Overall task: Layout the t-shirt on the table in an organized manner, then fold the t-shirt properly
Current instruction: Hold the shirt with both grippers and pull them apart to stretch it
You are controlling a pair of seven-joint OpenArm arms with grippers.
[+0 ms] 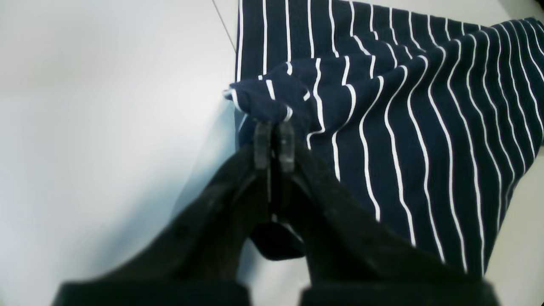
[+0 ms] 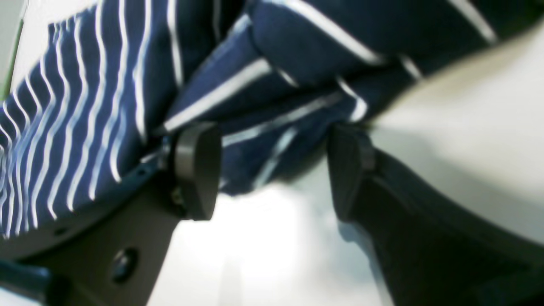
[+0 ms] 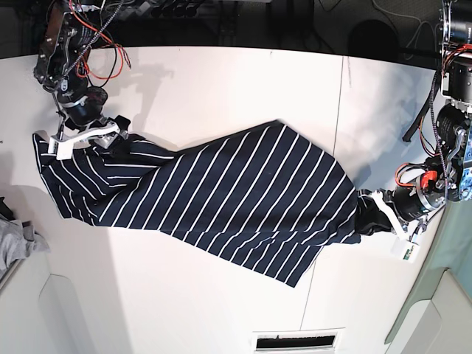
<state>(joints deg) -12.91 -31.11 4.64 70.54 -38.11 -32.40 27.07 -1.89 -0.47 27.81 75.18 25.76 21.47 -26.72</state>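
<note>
The dark navy t-shirt (image 3: 221,199) with thin white stripes lies stretched crosswise over the white table (image 3: 221,81), wrinkled and drawn narrow at both ends. At the base view's right, my left gripper (image 3: 371,212) is shut on the t-shirt. The left wrist view shows that gripper (image 1: 274,142) pinching a bunched edge of the t-shirt (image 1: 403,127), slightly lifted off the table. At the base view's upper left, my right gripper (image 3: 118,138) stands open. Its fingers (image 2: 197,170) are wide apart with a fold of the t-shirt (image 2: 276,106) between and above them.
A small grey cloth (image 3: 15,243) lies at the table's left edge. A thin dark seam (image 3: 341,110) runs across the tabletop on the right. A slotted vent (image 3: 295,341) sits at the near edge. Cables and arm bases line the far side.
</note>
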